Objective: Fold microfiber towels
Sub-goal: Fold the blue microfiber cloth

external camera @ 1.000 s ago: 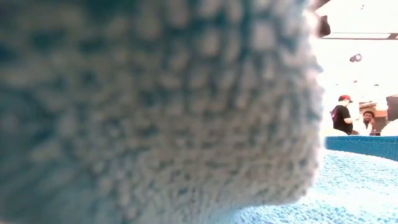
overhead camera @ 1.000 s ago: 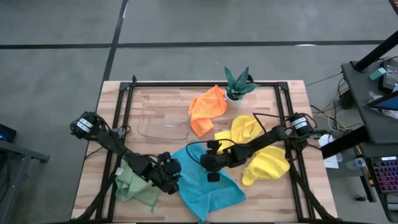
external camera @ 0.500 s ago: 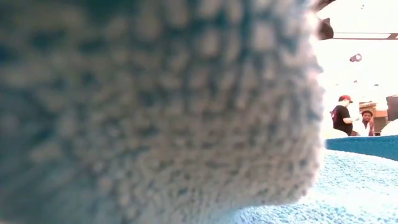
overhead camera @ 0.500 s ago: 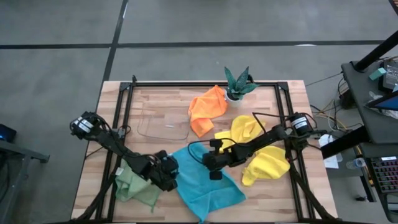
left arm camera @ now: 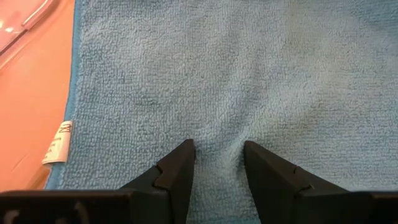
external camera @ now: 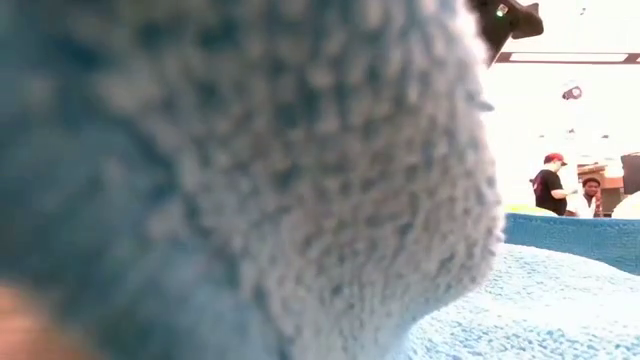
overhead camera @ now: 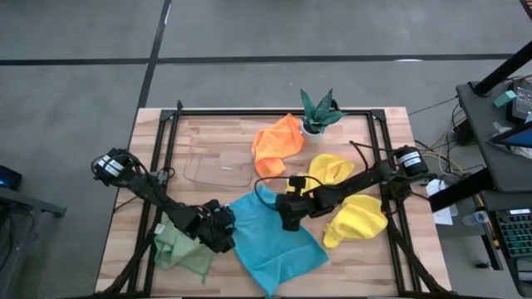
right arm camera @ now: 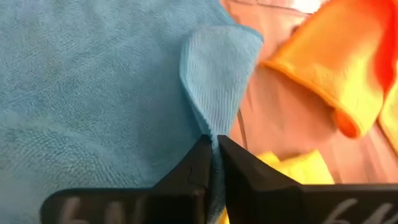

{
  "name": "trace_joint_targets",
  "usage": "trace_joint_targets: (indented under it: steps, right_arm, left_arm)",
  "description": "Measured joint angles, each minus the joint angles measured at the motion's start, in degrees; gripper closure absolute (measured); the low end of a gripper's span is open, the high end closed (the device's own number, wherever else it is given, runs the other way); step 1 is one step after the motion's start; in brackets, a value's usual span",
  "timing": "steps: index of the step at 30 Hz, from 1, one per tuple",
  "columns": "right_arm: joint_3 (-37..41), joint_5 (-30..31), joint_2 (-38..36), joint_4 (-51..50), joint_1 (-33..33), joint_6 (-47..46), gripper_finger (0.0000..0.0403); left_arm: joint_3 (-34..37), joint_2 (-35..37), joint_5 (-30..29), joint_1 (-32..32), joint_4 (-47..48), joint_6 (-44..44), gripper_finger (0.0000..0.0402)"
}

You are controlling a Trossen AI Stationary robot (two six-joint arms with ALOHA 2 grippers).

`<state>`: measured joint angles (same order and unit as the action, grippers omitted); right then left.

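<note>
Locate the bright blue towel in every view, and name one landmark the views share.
High view: blue towel lies lower centre, between both grippers.
Low view: it fills nearly the whole picture, right up against the lens.
Left wrist view: it covers most of the picture.
Right wrist view: left side, edge pinched.
Shared landmark: the orange towel, also in the right wrist view.

No text, brand or number can be read in any view. The only thing that carries print is a small white label (left arm camera: 57, 142) sewn on the edge of the blue towel (left arm camera: 236, 81), seen in the left wrist view; some dark marks are on it, but they are too small and blurred to read.
</note>
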<state>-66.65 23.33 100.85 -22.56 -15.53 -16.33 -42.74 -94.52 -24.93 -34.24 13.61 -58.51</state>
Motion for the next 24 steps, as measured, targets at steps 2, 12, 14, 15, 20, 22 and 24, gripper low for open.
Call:
trace_joint_targets:
  steps: [2, 12, 14, 15, 20, 22, 24]
  right_arm:
    - [0.0, 0.2, -0.4, -1.1, 0.2, -2.2, 0.0364]
    - [1.6, 0.8, -0.6, -4.9, 2.7, -6.6, 0.0283]
    - [1.9, 0.7, -1.2, -4.8, 2.9, -6.2, 0.0278]
    - [2.1, 0.8, -1.6, -4.9, 2.9, -6.1, 0.0278]
    - [3.4, 0.8, -5.3, -7.3, 3.2, -5.5, 0.0279]
    - [4.4, 0.8, -7.5, -7.4, 3.2, -5.5, 0.0280]
    - [5.8, 0.7, -10.0, -7.5, 3.2, -5.1, 0.0280]
  left_arm:
    - [0.0, 0.0, 0.1, 0.0, 0.0, -0.8, 0.0272]
    - [0.3, 0.0, 0.6, 0.0, 0.5, -1.0, 0.0272]
    - [0.3, 0.0, 0.6, 0.0, 0.5, -1.0, 0.0272]
    - [0.3, 0.0, 0.7, 0.0, 0.5, -1.1, 0.0272]
    - [0.4, 1.1, 2.3, 0.0, 1.4, -1.1, 0.0272]
    - [0.4, 1.7, 2.8, 0.0, 1.6, -1.1, 0.0272]
    - [0.6, 2.7, 3.6, 0.0, 2.1, -1.0, 0.0272]
